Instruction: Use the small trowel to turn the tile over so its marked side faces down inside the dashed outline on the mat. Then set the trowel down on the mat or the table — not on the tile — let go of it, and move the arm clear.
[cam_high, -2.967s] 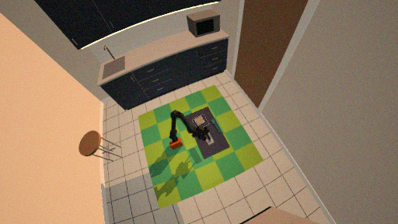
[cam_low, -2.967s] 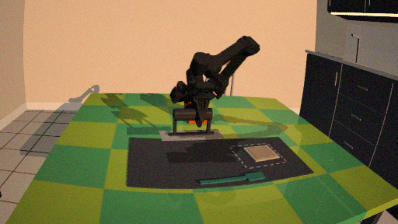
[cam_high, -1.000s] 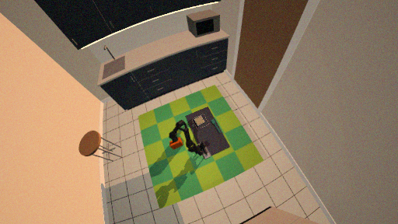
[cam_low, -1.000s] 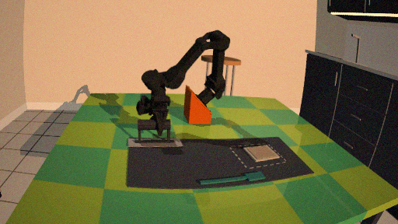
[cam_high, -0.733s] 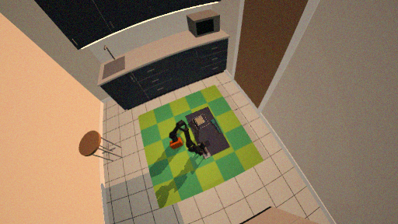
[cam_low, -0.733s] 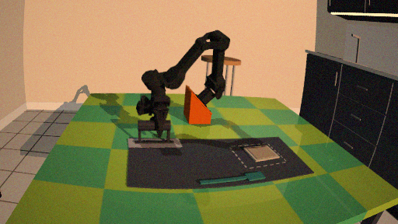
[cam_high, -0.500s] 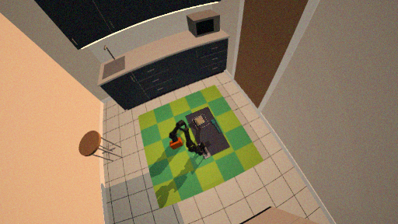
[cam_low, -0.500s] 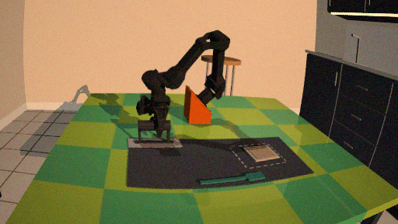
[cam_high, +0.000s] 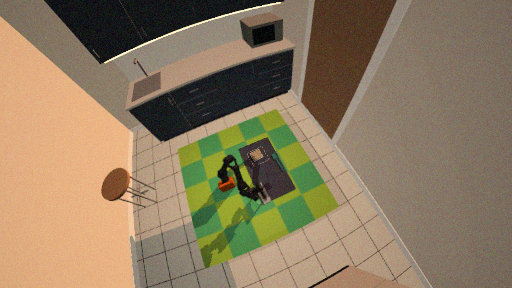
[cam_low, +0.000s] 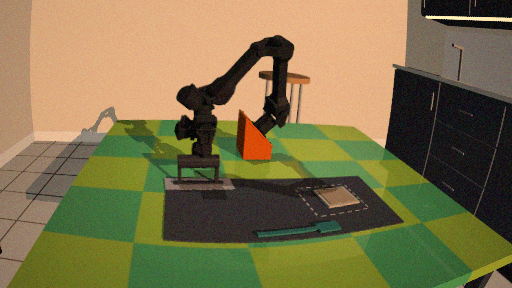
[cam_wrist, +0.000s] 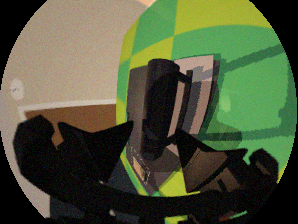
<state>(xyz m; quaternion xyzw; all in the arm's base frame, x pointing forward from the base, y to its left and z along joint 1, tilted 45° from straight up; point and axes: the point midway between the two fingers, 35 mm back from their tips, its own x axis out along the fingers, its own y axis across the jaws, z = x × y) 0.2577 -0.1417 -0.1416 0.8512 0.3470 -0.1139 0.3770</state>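
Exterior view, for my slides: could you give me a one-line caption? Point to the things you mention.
Open gripper (cam_high: 260, 191) (cam_low: 200, 151) (cam_wrist: 154, 127) at the trowel (cam_high: 266, 200) (cam_low: 198, 161) (cam_wrist: 162, 102), with the tile (cam_high: 256, 154) (cam_low: 336, 196) (cam_wrist: 138, 168) farther along the mat (cam_high: 280, 184) (cam_low: 215, 215) (cam_wrist: 137, 95).

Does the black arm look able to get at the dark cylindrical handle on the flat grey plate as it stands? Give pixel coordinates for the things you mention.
Likely yes: the open claw (cam_high: 258, 192) (cam_low: 201, 152) (cam_wrist: 154, 127) is right at the dark cylindrical handle (cam_low: 198, 161) (cam_wrist: 162, 100), nothing visible blocking it. Can't confirm finger depth around it.

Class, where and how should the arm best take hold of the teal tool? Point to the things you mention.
Probably mid-handle, from straight above, jaws closing across its long sides. The teal tool (cam_high: 278, 162) (cam_low: 295, 231) lies flat, so its upper side is open to approach; the handle is long and narrow, while the blade is wider.
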